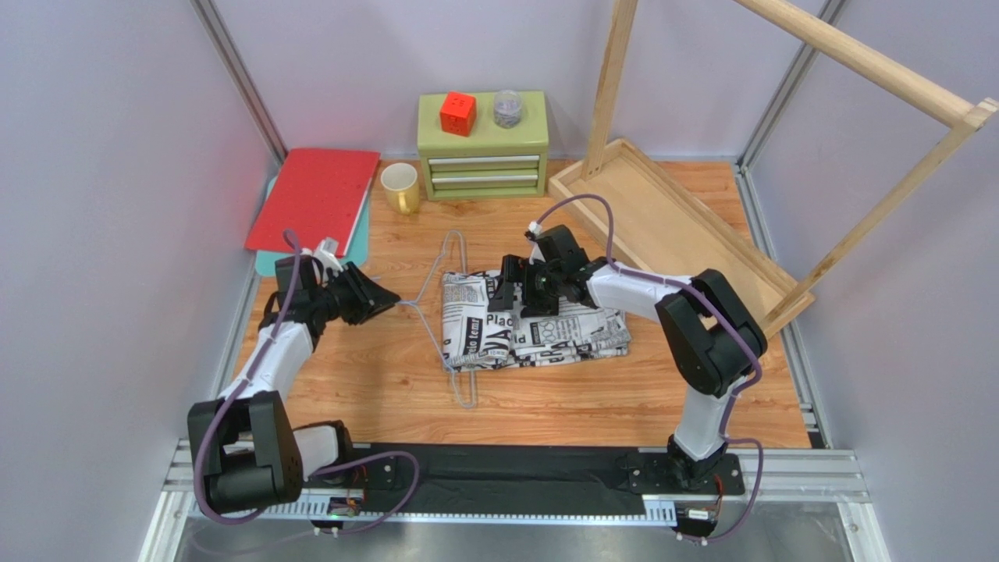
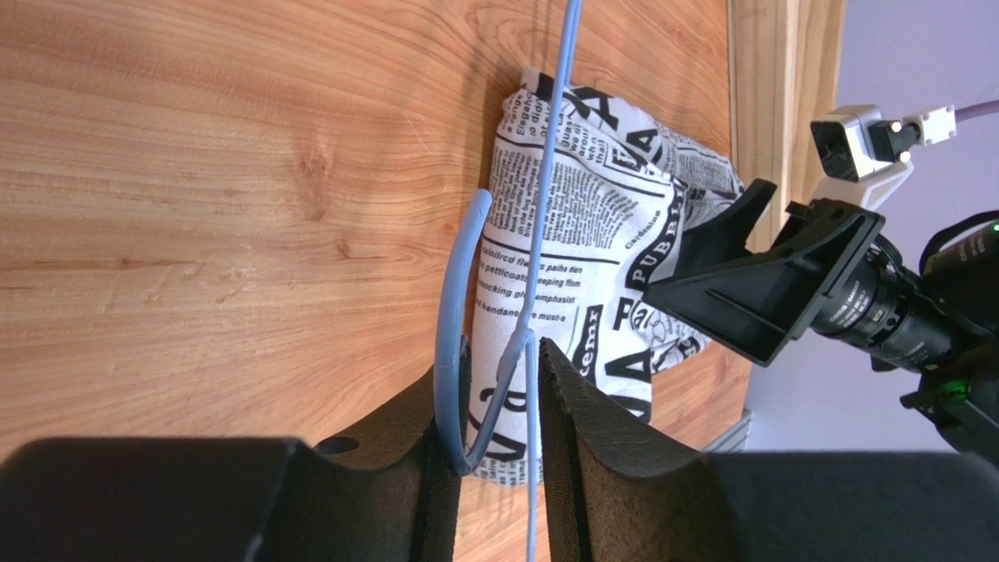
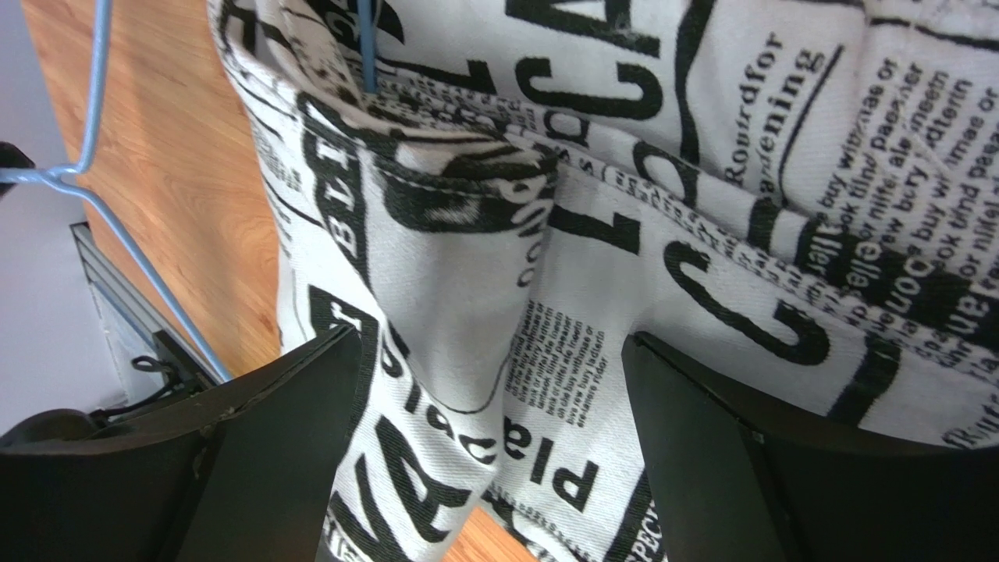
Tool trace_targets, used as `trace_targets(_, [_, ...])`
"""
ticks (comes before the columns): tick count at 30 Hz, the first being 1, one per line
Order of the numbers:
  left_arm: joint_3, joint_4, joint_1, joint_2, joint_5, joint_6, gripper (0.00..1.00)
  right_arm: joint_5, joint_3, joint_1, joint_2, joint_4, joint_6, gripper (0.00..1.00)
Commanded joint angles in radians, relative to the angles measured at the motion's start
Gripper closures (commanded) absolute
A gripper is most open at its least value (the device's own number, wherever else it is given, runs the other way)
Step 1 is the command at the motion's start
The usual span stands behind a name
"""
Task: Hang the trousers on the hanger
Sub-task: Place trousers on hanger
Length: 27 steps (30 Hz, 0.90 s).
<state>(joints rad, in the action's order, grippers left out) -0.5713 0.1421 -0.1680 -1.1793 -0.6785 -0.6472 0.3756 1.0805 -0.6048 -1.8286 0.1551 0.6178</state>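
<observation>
From above, the trousers [image 1: 551,334] lay folded in a flat bundle in the middle of the wooden surface [image 1: 387,386]. The hanger [image 1: 418,306] was tilted at the trousers' left edge, its raised hook pointing away from them and part of its wire frame hidden by the cloth. The left gripper [image 1: 387,299] sat at that hook, left of the trousers. The right gripper [image 1: 524,287] hung over the trousers' far edge.

In the left wrist view, the left gripper's [image 2: 502,357] jaws were drawn close about the hanger's [image 2: 452,281] hook. One pad lay against the curve of the hook, the other against the straight wire beside it. The trousers [image 2: 586,223] lay just beyond the hook, with the hanger's wire running across the cloth.

In the right wrist view, the right gripper's [image 3: 490,345] jaws stood spread wide, one on either side of a raised fold of the trousers [image 3: 704,176], pinching nothing. The hanger's [image 3: 94,105] wire showed left of the trousers, over bare surface [image 3: 176,152].
</observation>
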Motion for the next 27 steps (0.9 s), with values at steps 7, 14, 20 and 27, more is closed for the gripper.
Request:
trace_targets(7, [-0.071, 0.085, 0.001, 0.081, 0.010, 0.058, 0.86, 0.126, 0.055, 0.020, -0.070, -0.040, 0.117, 0.35])
trace_targets(14, [-0.087, 0.106, 0.001, 0.101, 0.004, 0.075, 1.00, 0.175, 0.064, 0.036, -0.078, -0.081, 0.161, 0.35])
trace_targets(20, [-0.093, 0.108, 0.001, 0.090, 0.002, 0.081, 1.00, 0.249, 0.065, 0.037, -0.126, -0.083, 0.224, 0.46])
trace_targets(27, [-0.134, 0.195, 0.001, 0.043, 0.016, 0.182, 1.00, 0.327, 0.153, 0.039, -0.101, -0.089, 0.188, 1.00])
